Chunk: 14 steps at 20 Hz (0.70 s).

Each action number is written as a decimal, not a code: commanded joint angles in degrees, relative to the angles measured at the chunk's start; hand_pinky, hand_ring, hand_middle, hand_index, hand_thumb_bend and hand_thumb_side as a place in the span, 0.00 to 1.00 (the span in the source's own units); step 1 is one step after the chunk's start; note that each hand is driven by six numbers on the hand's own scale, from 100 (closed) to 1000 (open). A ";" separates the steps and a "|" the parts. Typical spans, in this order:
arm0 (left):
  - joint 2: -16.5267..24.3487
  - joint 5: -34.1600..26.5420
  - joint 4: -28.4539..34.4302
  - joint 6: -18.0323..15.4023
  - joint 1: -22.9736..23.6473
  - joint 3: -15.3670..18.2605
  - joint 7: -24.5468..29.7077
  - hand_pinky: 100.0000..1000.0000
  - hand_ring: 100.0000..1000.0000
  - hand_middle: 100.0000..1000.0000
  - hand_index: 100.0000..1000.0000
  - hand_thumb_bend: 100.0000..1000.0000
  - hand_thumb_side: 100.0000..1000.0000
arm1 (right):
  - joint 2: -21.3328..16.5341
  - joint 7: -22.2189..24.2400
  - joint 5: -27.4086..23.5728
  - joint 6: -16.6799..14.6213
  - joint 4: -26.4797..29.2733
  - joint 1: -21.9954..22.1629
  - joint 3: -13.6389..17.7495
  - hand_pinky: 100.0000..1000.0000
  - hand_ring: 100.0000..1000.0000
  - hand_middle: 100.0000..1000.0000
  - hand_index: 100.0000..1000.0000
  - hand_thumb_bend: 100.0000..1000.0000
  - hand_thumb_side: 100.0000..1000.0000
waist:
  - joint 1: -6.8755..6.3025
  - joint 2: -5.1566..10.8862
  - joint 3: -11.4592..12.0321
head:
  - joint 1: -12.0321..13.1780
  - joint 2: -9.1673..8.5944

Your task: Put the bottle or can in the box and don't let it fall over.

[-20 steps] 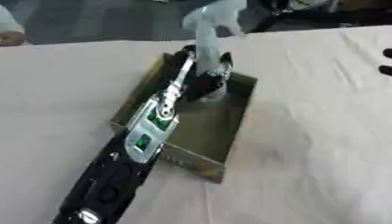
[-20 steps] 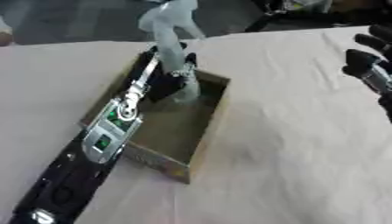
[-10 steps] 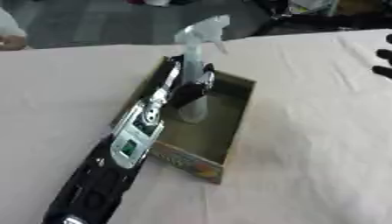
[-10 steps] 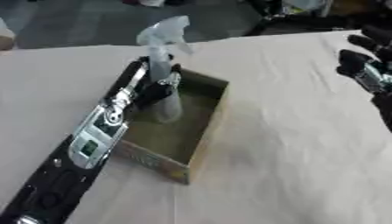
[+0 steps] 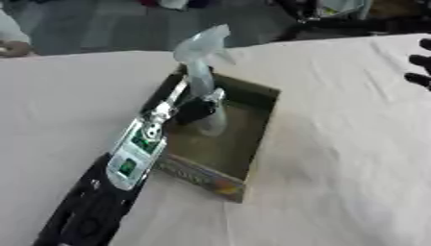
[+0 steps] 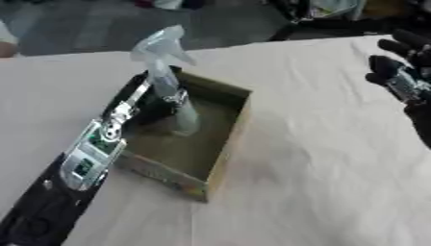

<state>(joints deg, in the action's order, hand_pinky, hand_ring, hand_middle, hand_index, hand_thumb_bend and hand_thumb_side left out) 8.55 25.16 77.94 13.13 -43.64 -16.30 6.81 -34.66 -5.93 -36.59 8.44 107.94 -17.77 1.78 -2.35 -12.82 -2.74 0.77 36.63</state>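
A clear spray bottle [image 5: 205, 72] with a pale trigger head stands upright inside an open cardboard box [image 5: 252, 149] on the cloth-covered table. My left hand [image 5: 195, 106] reaches in from the lower left, its fingers curled round the bottle's body inside the box. The bottle's base sits near the box floor around the middle. My right hand [image 6: 402, 77] shows at the right edge, above the table, away from the box; its fingers look relaxed.
The pale tablecloth [image 6: 320, 168] spreads on all sides of the box. Beyond the table's far edge lie a dark floor and dark equipment [image 5: 336, 19]. A person's hand [image 5: 13, 48] rests at the far left edge.
The bottle has moved a little inside the box with my left hand and now stands straighter. The whole view has shifted too, so the camera moved.
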 commanded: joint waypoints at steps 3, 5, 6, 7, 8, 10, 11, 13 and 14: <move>2.52 -0.29 2.13 -0.68 0.25 0.68 0.09 1.00 0.85 0.68 0.90 0.11 0.76 | -2.01 -0.20 -0.49 -0.14 0.39 -0.37 0.91 0.83 0.88 0.86 0.90 0.52 0.16 | 0.11 1.19 0.16 | -0.49 -0.86; 3.41 -0.58 2.73 -0.69 1.02 1.03 -0.12 1.00 0.85 0.68 0.90 0.10 0.75 | -2.07 -0.26 -0.47 -0.17 0.41 -0.28 0.97 0.83 0.88 0.86 0.90 0.52 0.16 | 0.06 1.16 0.26 | -0.88 -0.97; 3.97 -0.96 3.16 -0.76 1.44 1.21 -0.15 1.00 0.85 0.68 0.90 0.08 0.74 | -2.09 -0.29 -0.46 -0.18 0.42 -0.23 1.00 0.83 0.88 0.86 0.90 0.52 0.16 | 0.03 1.13 0.31 | -1.14 -1.05; 4.58 -1.52 3.70 -0.88 1.88 1.39 -0.08 1.00 0.85 0.68 0.90 0.08 0.74 | -2.10 -0.32 -0.46 -0.19 0.43 -0.19 1.02 0.83 0.88 0.86 0.90 0.52 0.16 | 0.01 1.11 0.35 | -1.35 -1.13; 5.31 -2.18 4.37 -1.00 2.37 1.60 0.09 1.00 0.85 0.67 0.90 0.06 0.73 | -2.13 -0.35 -0.45 -0.20 0.44 -0.14 1.04 0.83 0.88 0.86 0.90 0.52 0.16 | -0.02 1.07 0.41 | -1.60 -1.26; 6.66 -3.20 5.80 -0.99 3.21 2.02 0.38 1.00 0.85 0.67 0.90 0.04 0.73 | -2.18 -0.42 -0.43 -0.22 0.46 -0.04 1.08 0.83 0.88 0.86 0.90 0.52 0.16 | -0.06 1.02 0.55 | -2.00 -1.41; 7.30 -3.71 6.60 -0.99 3.62 2.21 0.56 1.00 0.85 0.67 0.90 0.04 0.73 | -2.18 -0.43 -0.42 -0.21 0.48 -0.04 1.07 0.83 0.88 0.86 0.90 0.52 0.16 | -0.06 0.98 0.61 | -2.11 -1.50; 8.58 -4.31 8.03 -0.84 4.41 2.55 0.96 1.00 0.85 0.67 0.90 0.03 0.73 | -2.25 -0.43 -0.39 -0.25 0.56 0.00 1.08 0.83 0.88 0.86 0.90 0.52 0.16 | -0.05 0.91 0.76 | -2.41 -1.60; 9.11 -4.20 8.51 -0.69 4.69 2.59 1.28 1.00 0.85 0.68 0.90 0.00 0.73 | -2.28 -0.46 -0.38 -0.27 0.58 0.04 1.11 0.83 0.88 0.86 0.90 0.52 0.16 | -0.04 0.88 0.86 | -2.53 -1.64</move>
<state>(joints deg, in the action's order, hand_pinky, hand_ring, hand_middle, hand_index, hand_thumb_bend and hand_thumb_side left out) 15.76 21.35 84.61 12.43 -38.33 -14.44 7.77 -35.04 -6.23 -36.62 8.24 107.91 -17.34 2.11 -2.59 -12.82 -1.90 -1.44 35.66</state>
